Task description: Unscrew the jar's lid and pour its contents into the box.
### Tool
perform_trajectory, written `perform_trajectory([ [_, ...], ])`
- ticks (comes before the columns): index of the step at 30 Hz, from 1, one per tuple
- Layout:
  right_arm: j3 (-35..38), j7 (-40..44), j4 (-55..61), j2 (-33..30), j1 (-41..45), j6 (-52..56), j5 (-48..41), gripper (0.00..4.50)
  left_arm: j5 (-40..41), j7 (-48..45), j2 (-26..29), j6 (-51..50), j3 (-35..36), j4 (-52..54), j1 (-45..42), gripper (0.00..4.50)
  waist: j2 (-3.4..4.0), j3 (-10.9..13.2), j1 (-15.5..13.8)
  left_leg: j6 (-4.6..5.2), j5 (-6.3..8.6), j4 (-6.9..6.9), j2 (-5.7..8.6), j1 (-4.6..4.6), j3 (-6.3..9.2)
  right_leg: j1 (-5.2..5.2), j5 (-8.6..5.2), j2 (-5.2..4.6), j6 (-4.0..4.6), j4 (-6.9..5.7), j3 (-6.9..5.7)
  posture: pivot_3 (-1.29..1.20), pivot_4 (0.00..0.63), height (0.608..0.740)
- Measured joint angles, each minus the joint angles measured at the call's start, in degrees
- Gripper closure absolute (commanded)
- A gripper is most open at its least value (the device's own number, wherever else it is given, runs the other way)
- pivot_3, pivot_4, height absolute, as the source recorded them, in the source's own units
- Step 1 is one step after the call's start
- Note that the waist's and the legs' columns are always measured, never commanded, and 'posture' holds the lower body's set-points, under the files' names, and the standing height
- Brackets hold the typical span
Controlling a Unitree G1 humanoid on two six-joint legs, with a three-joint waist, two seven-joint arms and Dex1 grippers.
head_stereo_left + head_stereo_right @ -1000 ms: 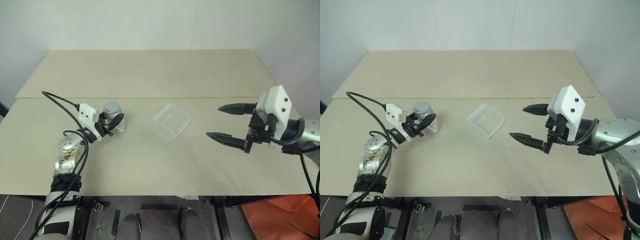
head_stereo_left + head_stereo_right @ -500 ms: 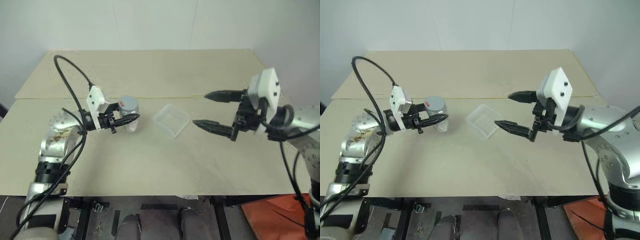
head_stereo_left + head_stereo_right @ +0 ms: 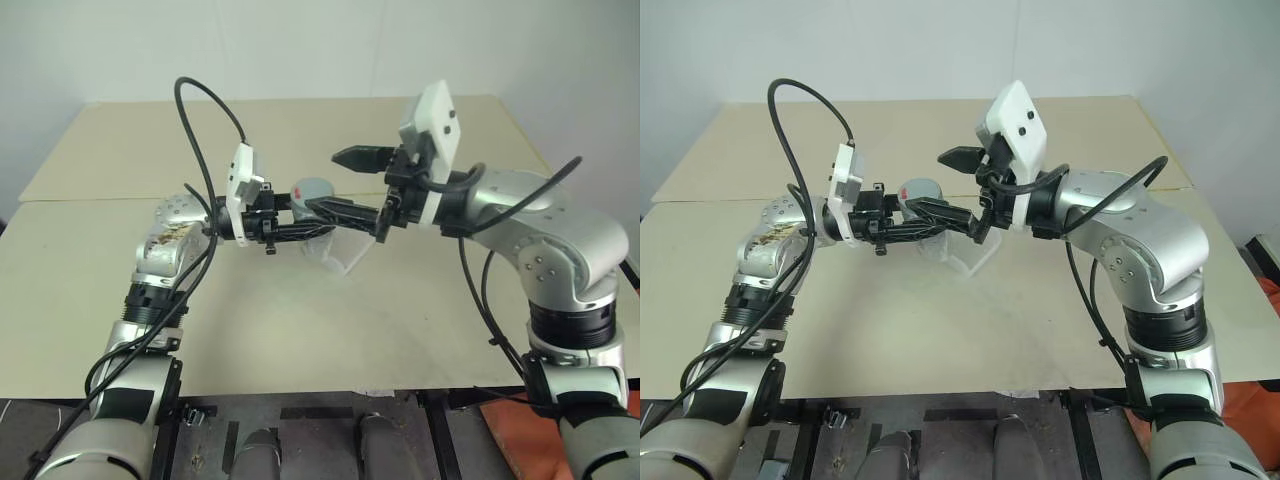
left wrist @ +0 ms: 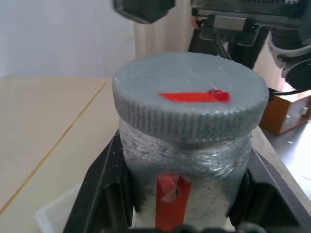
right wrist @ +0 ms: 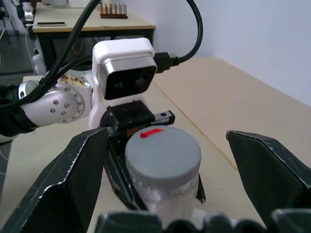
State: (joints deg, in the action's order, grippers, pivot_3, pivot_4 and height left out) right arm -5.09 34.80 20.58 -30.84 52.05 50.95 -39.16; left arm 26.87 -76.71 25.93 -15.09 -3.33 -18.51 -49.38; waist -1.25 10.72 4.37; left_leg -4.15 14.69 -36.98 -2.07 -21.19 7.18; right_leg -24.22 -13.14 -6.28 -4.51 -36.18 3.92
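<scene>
Lid – red strip, no writing; left gripper clamps jar – right gripper agape.

beige table, seam across it; another table beyond.

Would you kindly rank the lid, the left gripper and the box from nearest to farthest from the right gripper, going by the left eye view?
1. The lid, on the jar, between the open fingers of the right gripper.
2. The left gripper, shut on the jar below the lid.
3. The box, on the table below both.
</scene>
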Motion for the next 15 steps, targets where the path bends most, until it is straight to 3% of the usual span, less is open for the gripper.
perform_trajectory([
  [10,-2.9,0.3,-1.5,1.8,0.5,0.0,3.4,0.0,-1.0,-1.7,-0.7,1.7,-0.2,-2.6,-1.8,2.52,0.01,0.0,-0.1,0.0,0.0,0.0,0.0,-0.01,0.02,0.0,0.0,0.0,0.0,-0.01,0.0,0.0,0.15,0.74],
  [15,-3.1,1.5,-2.7,2.0,0.9,0.0,4.1,1.15,-1.0,-1.9,-0.7,1.9,-0.1,-2.6,-1.8,2.52,0.01,0.0,-0.2,0.0,0.0,0.0,0.01,-0.01,0.02,0.0,0.0,0.0,0.0,-0.01,0.0,0.0,0.15,0.74],
])
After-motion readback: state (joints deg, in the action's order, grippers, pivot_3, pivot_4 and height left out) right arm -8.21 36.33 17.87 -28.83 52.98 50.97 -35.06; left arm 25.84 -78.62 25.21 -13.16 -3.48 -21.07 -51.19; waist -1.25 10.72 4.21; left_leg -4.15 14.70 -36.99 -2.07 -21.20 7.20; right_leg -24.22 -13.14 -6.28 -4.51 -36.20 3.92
